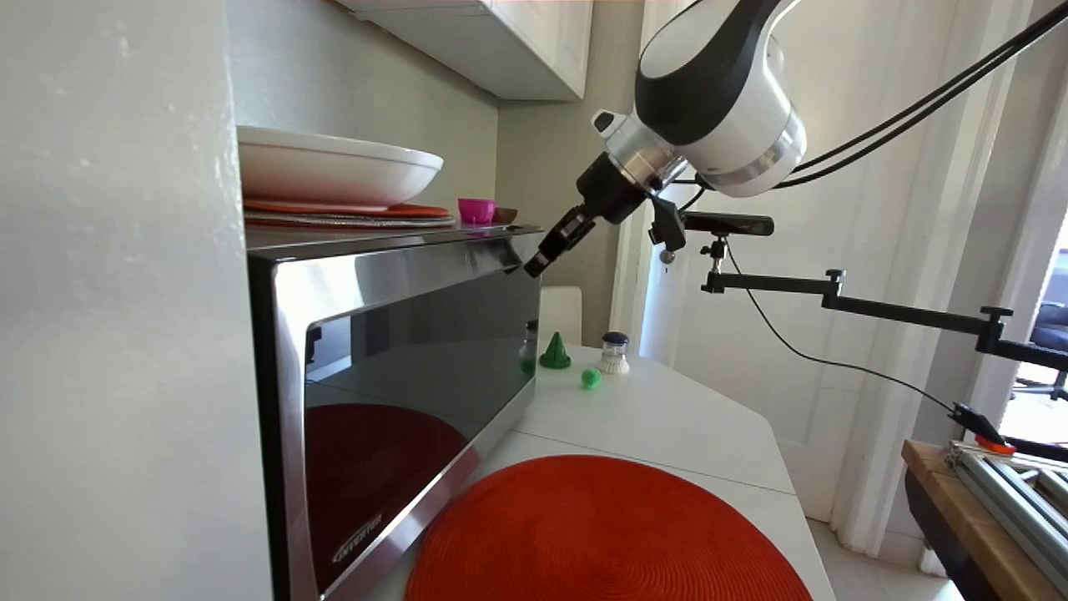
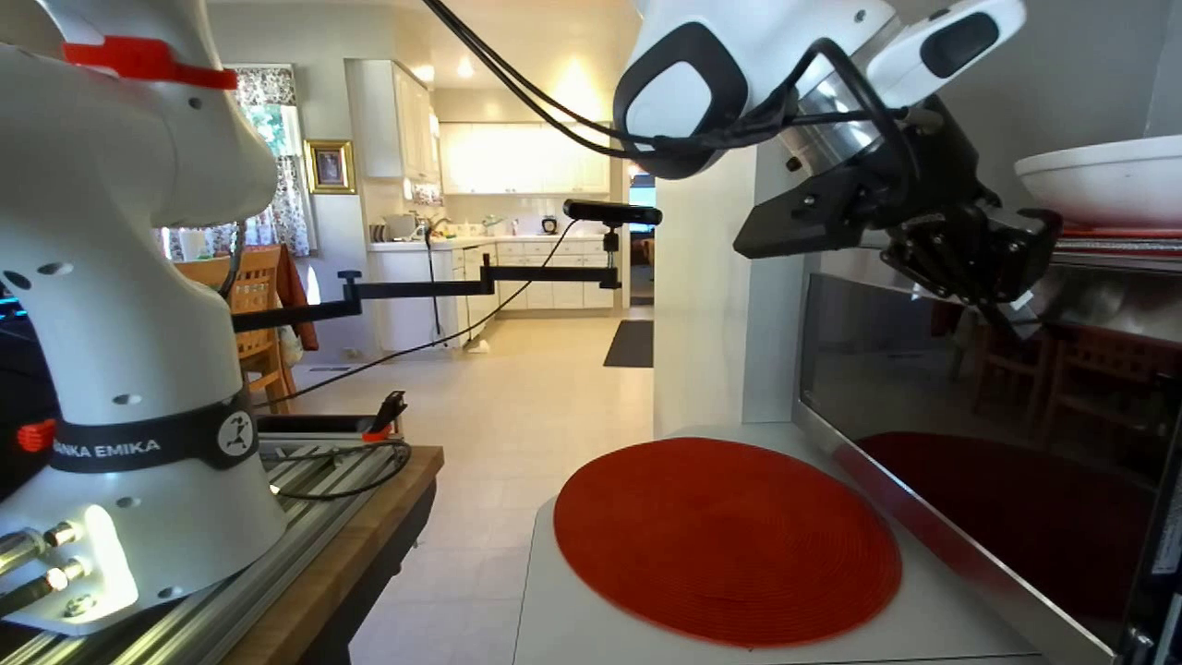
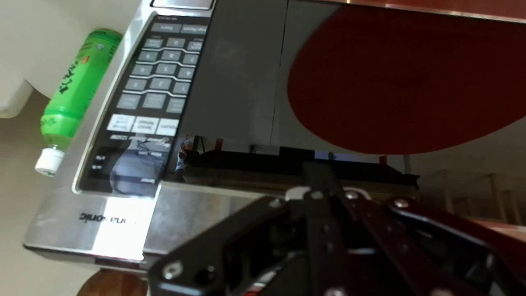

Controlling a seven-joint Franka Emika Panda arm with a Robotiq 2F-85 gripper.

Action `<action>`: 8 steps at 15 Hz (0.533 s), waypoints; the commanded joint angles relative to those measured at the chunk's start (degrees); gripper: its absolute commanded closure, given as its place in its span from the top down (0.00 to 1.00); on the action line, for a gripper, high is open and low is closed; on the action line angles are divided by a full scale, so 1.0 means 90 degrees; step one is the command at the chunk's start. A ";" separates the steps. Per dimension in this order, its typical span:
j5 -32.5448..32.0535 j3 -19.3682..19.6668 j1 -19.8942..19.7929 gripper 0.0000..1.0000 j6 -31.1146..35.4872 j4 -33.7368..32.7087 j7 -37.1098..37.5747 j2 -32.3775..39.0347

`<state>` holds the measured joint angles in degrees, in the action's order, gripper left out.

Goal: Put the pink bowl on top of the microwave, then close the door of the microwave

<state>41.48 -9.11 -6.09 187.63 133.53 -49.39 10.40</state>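
The small pink bowl (image 1: 476,210) sits on top of the microwave (image 1: 400,238), near its far front corner in an exterior view. It shows in no other view. The door of the microwave (image 1: 409,376) is dark glass in a steel frame. In the wrist view the door (image 3: 230,94) lies beside the control panel, apparently shut; a small gap cannot be ruled out. My gripper (image 1: 536,265) points down toward the door's upper steel strip, close to it; contact cannot be told. In the wrist view its fingers (image 3: 318,213) are together, holding nothing.
A white dish (image 1: 342,171) rests on stacked plates atop the microwave, beside a brown bowl (image 1: 505,215). A red mat (image 2: 729,545) covers the table in front. Toward the far end are a green cone (image 1: 555,353), a green ball (image 1: 591,378) and a jar (image 1: 614,355).
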 commanded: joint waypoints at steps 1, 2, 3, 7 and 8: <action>-0.0070 -0.0495 -0.0553 0.00 0.0410 -0.0482 -0.0169 0.0634; -0.0151 -0.0610 -0.0695 0.00 0.0513 -0.0571 -0.0127 0.0784; -0.0252 -0.0765 -0.0876 0.00 0.0658 -0.0703 -0.0092 0.0984; -0.0510 -0.1217 -0.1347 0.00 0.0979 -0.0706 -0.0005 0.1200; -0.0588 -0.1339 -0.1471 0.00 0.1069 -0.0720 0.0004 0.1257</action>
<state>39.36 -17.93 -15.46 193.66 130.62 -49.44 16.92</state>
